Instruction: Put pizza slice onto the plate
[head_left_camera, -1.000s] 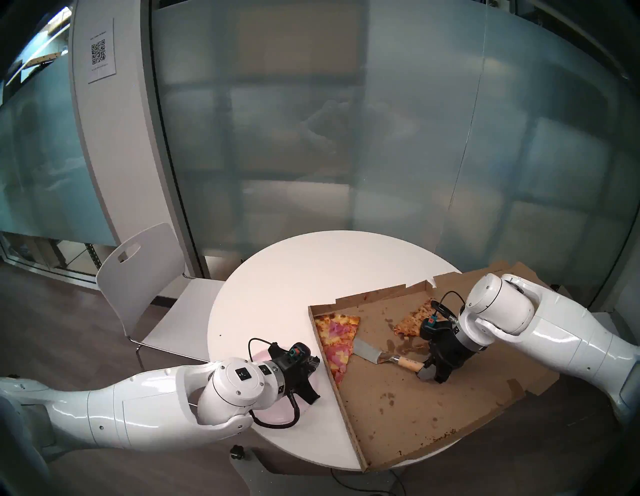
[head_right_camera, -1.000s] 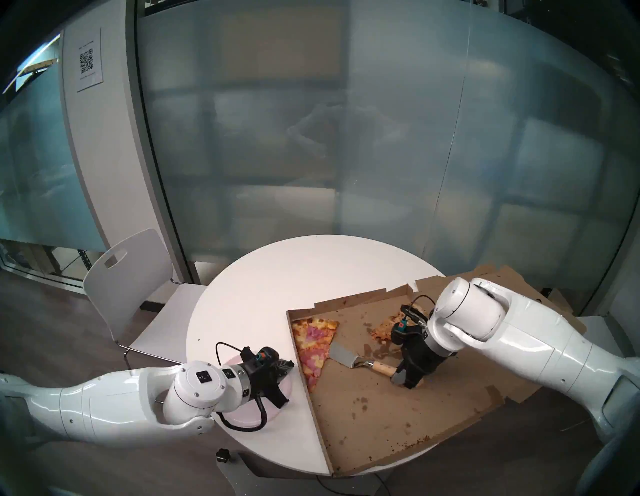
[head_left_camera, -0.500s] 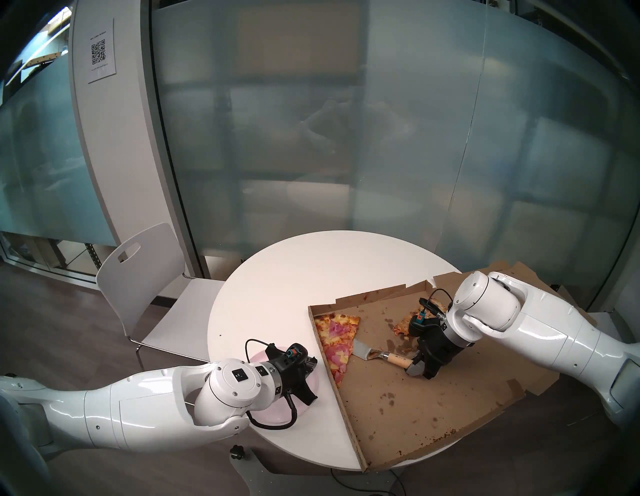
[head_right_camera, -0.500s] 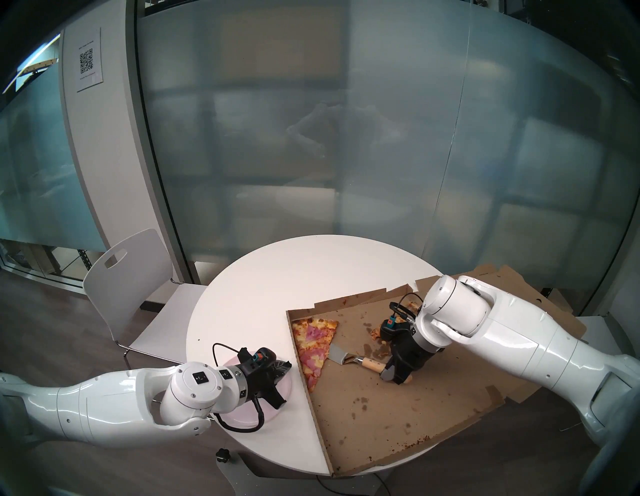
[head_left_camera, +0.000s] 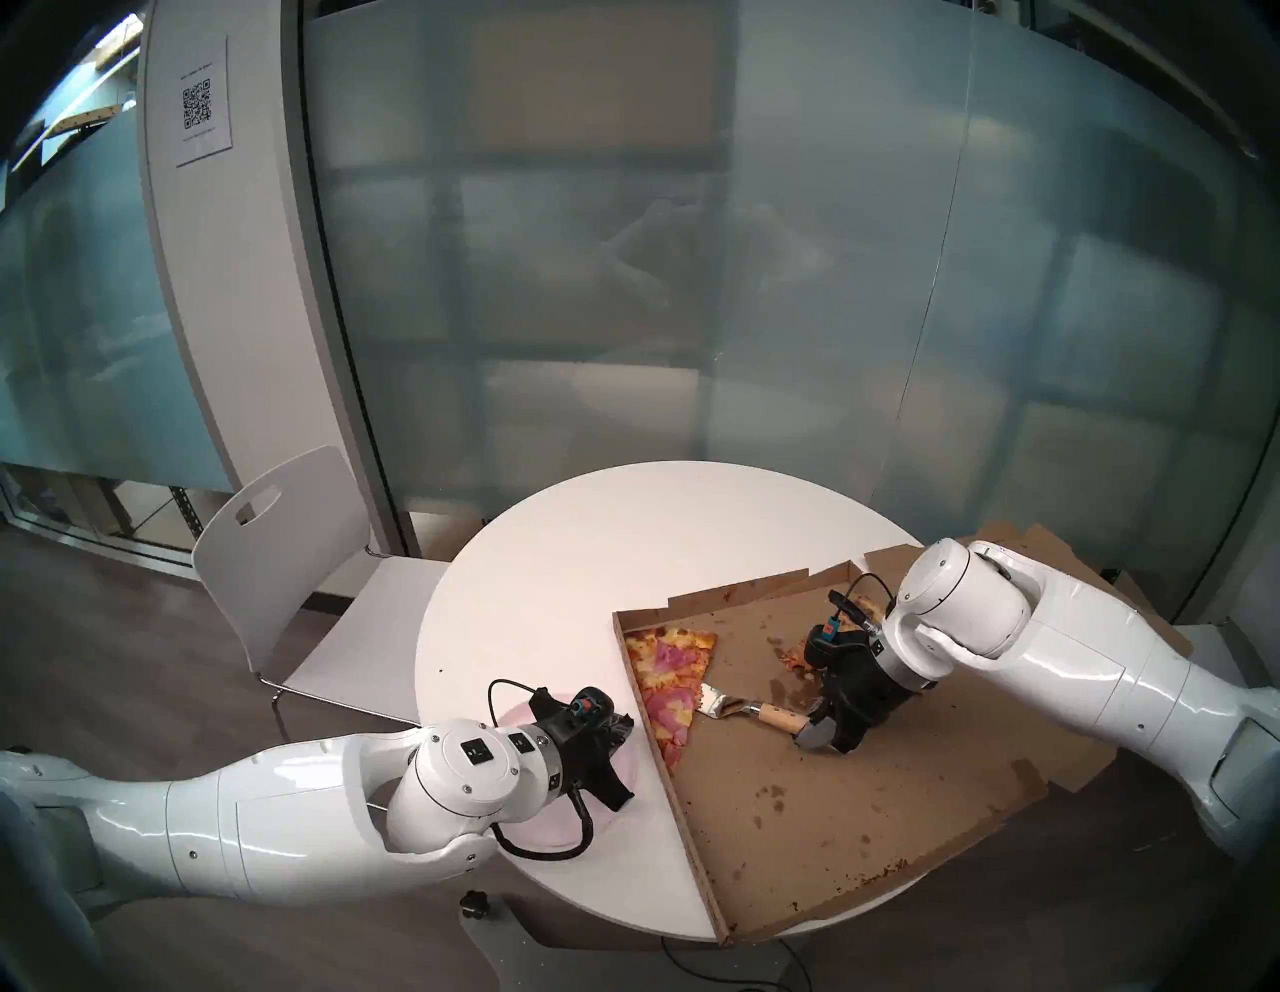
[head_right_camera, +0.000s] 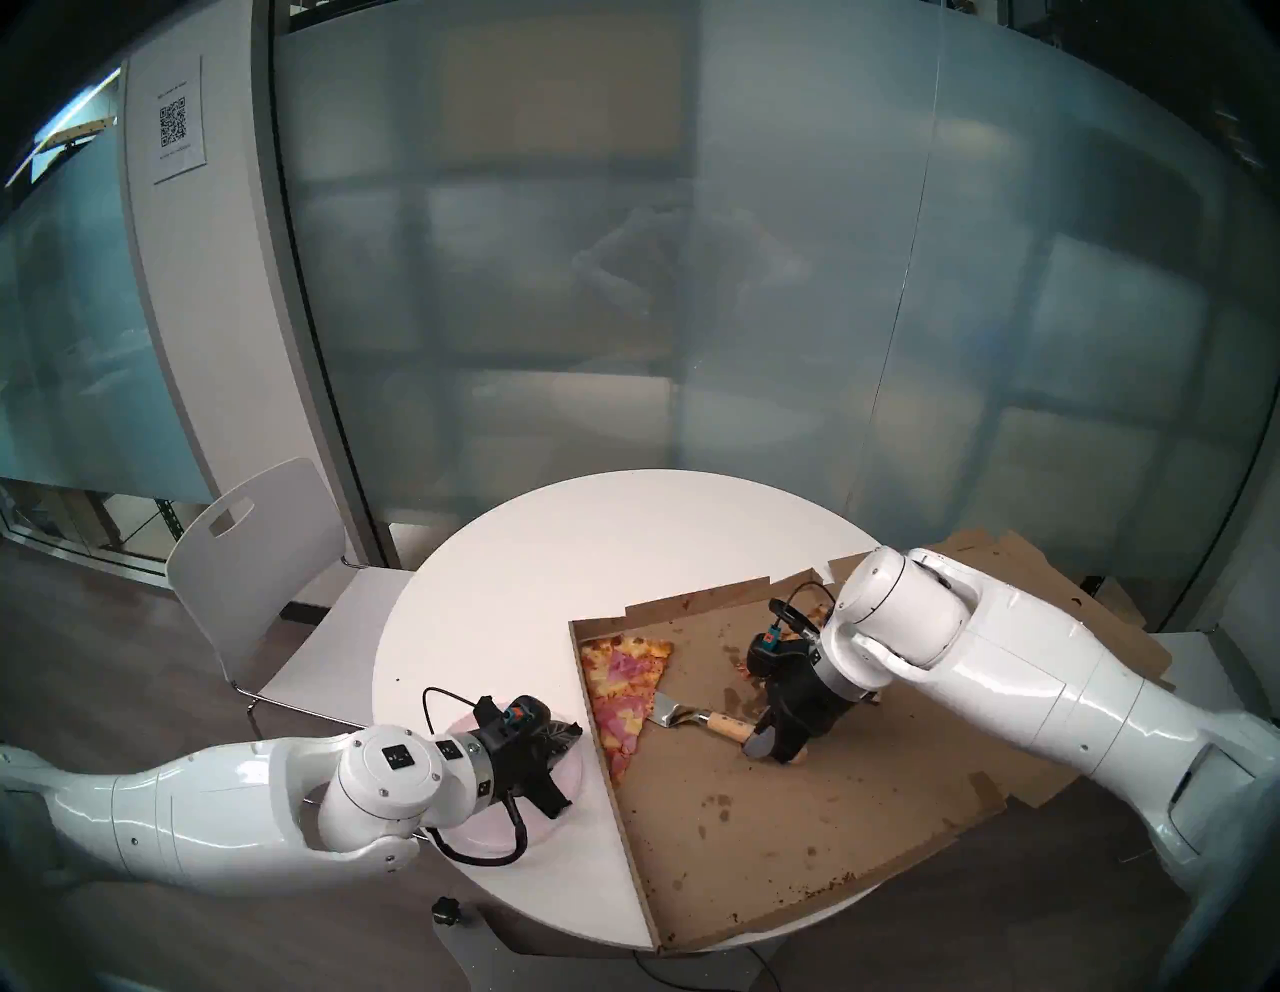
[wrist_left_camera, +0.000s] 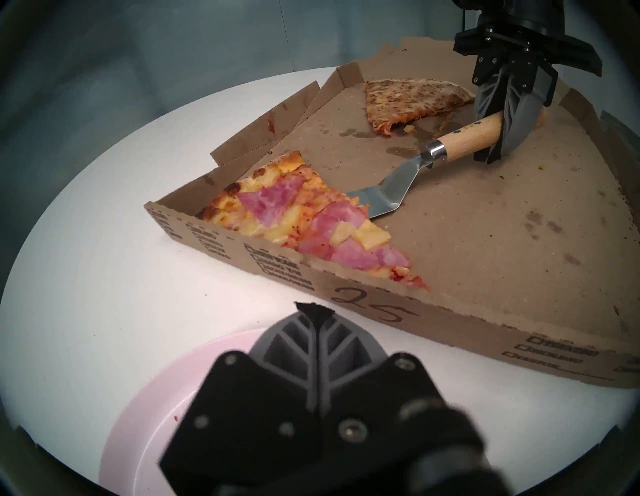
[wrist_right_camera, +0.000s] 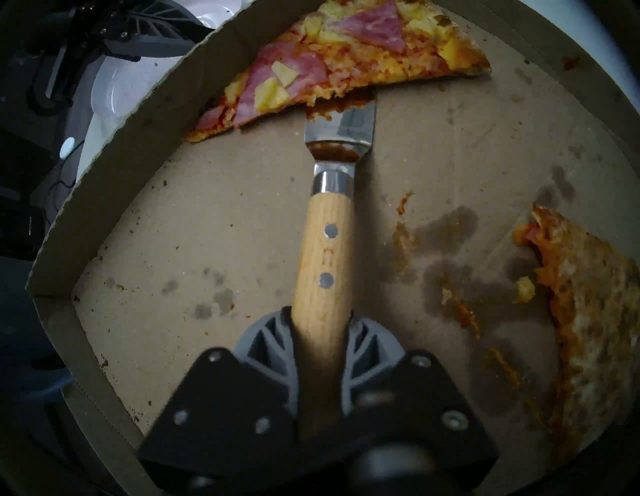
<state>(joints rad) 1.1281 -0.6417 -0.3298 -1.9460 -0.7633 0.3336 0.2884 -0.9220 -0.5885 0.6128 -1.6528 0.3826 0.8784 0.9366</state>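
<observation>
The pizza slice (head_left_camera: 665, 682) (wrist_left_camera: 311, 225) (wrist_right_camera: 346, 59), topped with ham and pineapple, lies in the open cardboard box (head_left_camera: 831, 817) against its left wall, tip toward me. My right gripper (head_left_camera: 821, 727) (wrist_right_camera: 322, 332) is shut on the wooden handle of a metal spatula (head_left_camera: 717, 700) (wrist_right_camera: 341, 128). The blade's front edge sits under the slice's right edge. The pale pink plate (head_left_camera: 547, 828) (wrist_left_camera: 152, 398) rests on the table left of the box. My left gripper (head_left_camera: 623, 724) (wrist_left_camera: 313, 308) hovers over it, shut and empty, hiding much of it.
A second browned slice (wrist_left_camera: 408, 100) (wrist_right_camera: 595, 311) lies at the box's far right, behind my right wrist. The box's left wall (wrist_left_camera: 346, 287) stands between slice and plate. The round white table (head_left_camera: 589, 554) has a white chair (head_left_camera: 277, 554) at its far left.
My right arm has moved left, sliding the spatula blade across the box floor until its edge went under the slice. The left arm has barely shifted.
</observation>
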